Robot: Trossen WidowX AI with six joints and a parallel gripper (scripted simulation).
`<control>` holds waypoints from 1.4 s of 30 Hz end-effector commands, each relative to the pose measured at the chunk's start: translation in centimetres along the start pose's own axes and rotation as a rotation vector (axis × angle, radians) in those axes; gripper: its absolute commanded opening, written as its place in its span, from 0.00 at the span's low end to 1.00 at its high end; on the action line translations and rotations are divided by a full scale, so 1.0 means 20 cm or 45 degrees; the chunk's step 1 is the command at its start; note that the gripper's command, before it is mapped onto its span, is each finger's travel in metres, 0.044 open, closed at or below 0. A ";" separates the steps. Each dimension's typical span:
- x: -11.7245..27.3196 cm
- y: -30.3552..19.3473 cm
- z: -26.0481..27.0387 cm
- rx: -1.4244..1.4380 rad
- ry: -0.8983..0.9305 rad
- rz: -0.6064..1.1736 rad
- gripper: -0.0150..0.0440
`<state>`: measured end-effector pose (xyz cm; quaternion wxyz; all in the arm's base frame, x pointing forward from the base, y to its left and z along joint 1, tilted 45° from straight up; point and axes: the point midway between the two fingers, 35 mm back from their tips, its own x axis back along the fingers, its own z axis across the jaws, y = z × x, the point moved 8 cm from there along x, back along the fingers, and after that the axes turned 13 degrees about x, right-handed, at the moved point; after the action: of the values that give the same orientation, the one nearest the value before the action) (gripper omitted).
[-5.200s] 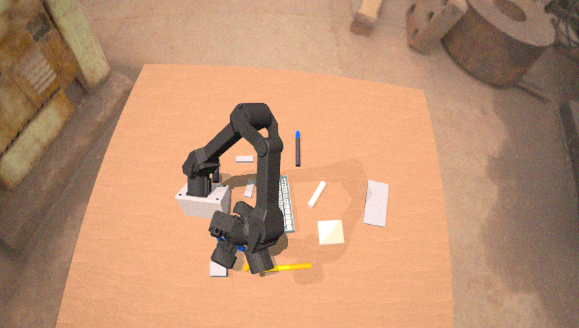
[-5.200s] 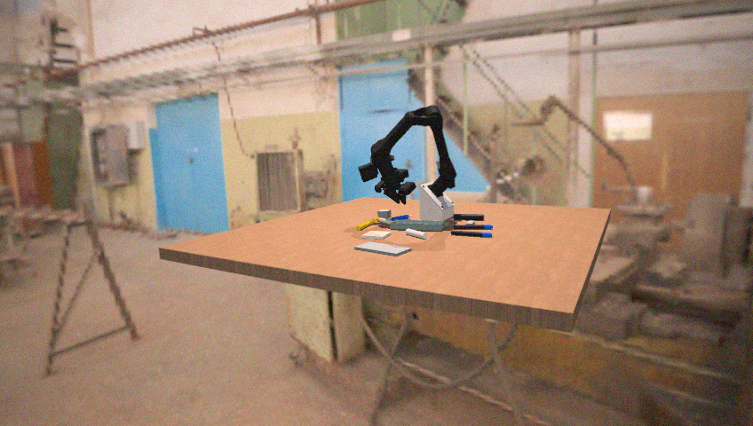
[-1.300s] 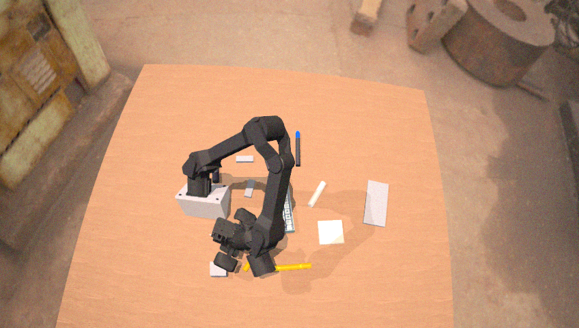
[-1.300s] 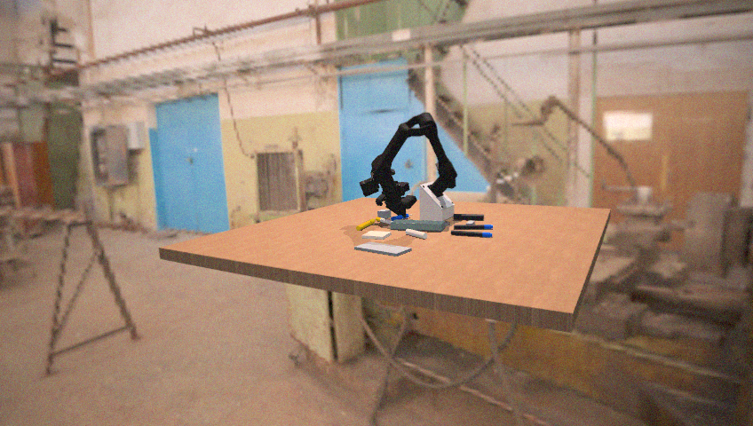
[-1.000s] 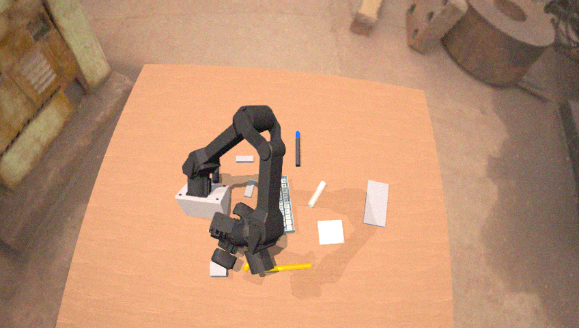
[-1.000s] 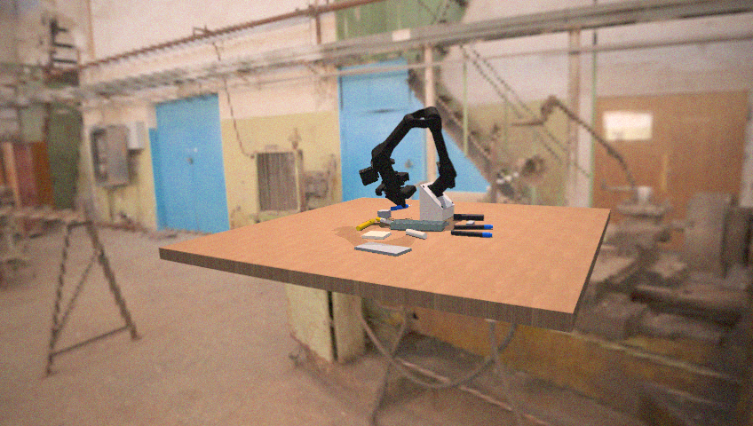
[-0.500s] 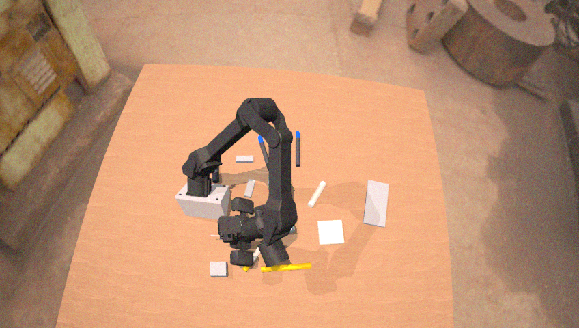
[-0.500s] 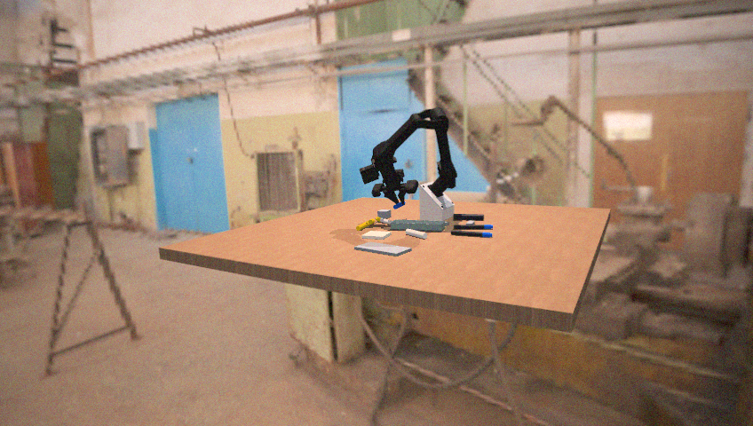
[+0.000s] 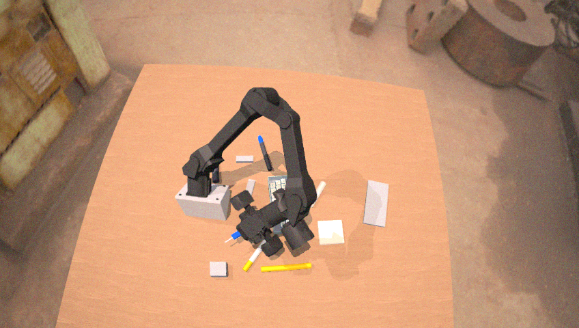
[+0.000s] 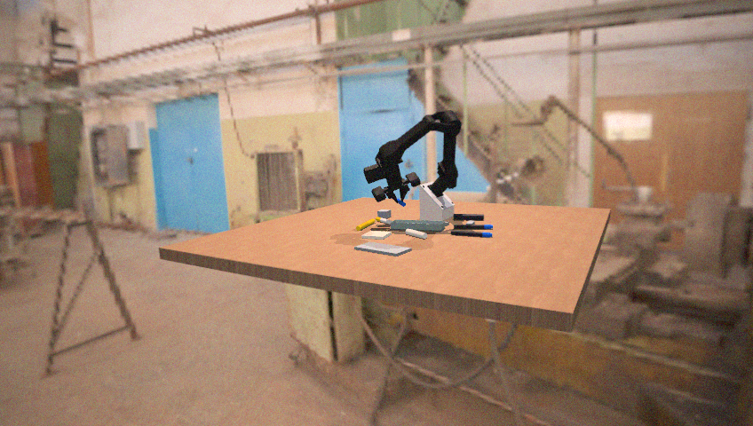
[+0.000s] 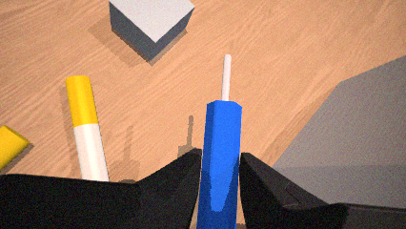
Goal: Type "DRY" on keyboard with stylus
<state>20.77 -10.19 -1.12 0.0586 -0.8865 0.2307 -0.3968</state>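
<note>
Your gripper [image 9: 240, 234] [image 10: 400, 199] [image 11: 220, 159] pinches blue stylus [image 9: 235, 235] [image 10: 401, 202] [image 11: 221, 143]; off-centre press on keyboard [image 9: 277, 184] [image 10: 417, 226] could twist it, hitting wrong key.

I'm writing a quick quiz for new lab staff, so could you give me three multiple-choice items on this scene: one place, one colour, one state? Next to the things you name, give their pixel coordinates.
1. Where is the blue stylus?
A) flat on the desk
B) between the gripper's fingers
C) on the white square pad

2. What colour is the stylus's thin tip?
A) white
B) red
C) green

3. How is the gripper?
A) wide open
B) shut on nothing
C) shut on the stylus

1 B: the wrist view shows the blue stylus [image 9: 235, 235] [image 10: 401, 202] [image 11: 221, 153] between the fingers.
2 A: its thin tip [image 11: 227, 76] is white.
3 C: the gripper [image 11: 220, 159] has a finger against each side of the barrel.
</note>
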 end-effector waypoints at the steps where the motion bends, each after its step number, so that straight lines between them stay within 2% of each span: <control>1: 0.05 -0.06 0.01 0.201 0.024 -0.067 0.25; 21: 0.23 -0.38 -0.02 1.304 -0.054 -0.394 0.25; 42: 0.35 -0.75 -0.16 2.436 -0.383 -0.703 0.25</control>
<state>27.73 -0.61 9.22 0.6581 -0.5662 -0.3747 -0.3255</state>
